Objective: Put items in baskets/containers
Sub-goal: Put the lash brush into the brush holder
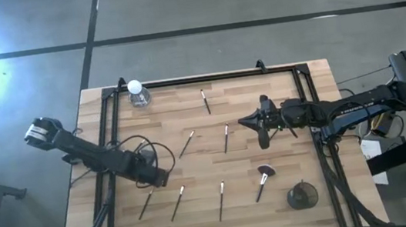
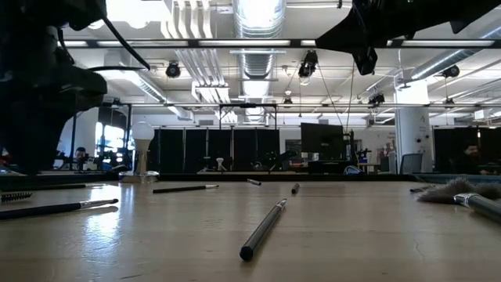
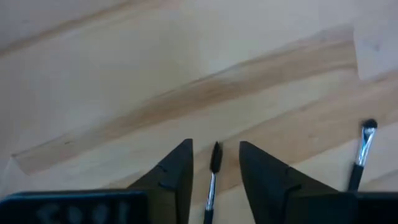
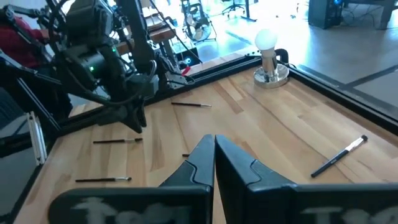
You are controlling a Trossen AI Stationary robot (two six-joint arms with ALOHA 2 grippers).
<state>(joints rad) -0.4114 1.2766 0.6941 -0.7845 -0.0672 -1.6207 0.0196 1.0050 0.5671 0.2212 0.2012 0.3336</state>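
Several thin dark brushes with pale tips lie flat on the wooden table, for instance one at the far side and one at the near side. The big brush with a fanned head lies beside the small round dark cup at the near right. My left gripper is open and low over the near left. Its fingers stand on either side of a thin brush without visibly touching it. My right gripper is shut and empty, raised above the table's middle right.
A white bulb on a clear base stands at the far left corner. A dark frame rail runs round the table. Another thin brush lies close to the left gripper. Cables loop over the left arm.
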